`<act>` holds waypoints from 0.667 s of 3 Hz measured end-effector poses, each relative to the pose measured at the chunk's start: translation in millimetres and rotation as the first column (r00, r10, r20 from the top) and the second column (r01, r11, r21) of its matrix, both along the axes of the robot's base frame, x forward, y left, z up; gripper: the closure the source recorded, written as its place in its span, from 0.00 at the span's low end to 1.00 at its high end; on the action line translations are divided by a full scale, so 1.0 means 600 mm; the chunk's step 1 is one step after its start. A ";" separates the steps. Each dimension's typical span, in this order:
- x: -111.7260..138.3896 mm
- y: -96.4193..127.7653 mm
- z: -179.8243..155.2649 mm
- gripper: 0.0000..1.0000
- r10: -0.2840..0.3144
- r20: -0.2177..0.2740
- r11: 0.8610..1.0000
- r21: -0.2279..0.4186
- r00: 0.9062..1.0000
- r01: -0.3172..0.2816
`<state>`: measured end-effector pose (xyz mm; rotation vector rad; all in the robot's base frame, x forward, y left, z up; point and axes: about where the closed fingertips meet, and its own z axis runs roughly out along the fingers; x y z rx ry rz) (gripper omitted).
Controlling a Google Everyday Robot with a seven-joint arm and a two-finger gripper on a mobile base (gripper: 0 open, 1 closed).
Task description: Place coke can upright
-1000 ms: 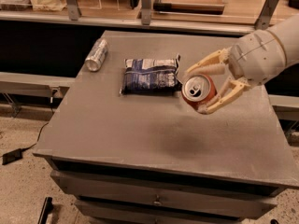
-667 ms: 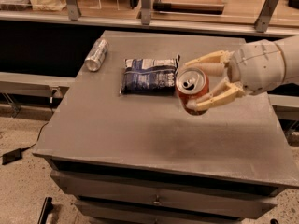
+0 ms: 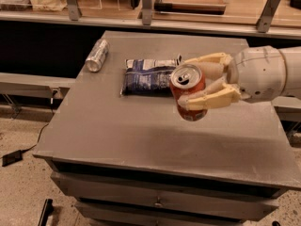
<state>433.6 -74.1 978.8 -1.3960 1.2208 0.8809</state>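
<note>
Tool [image 3: 185, 82] above table [image 3: 117, 131] grips one coke can [image 3: 190, 92] (apparently tilted).

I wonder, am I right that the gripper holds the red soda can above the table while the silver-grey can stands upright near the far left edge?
Not quite: in the camera view the silver-grey aluminium can lies on its side, not upright. The rest holds: the gripper grips the red aluminium coke can above the grey table.

No legible text, even on jaws-held can [image 3: 188, 89]
</note>
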 end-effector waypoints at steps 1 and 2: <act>0.002 -0.007 -0.027 1.00 -0.017 -0.064 0.999 0.029 0.998 0.019; 0.007 -0.014 -0.066 0.89 -0.017 -0.108 0.993 0.113 0.994 0.029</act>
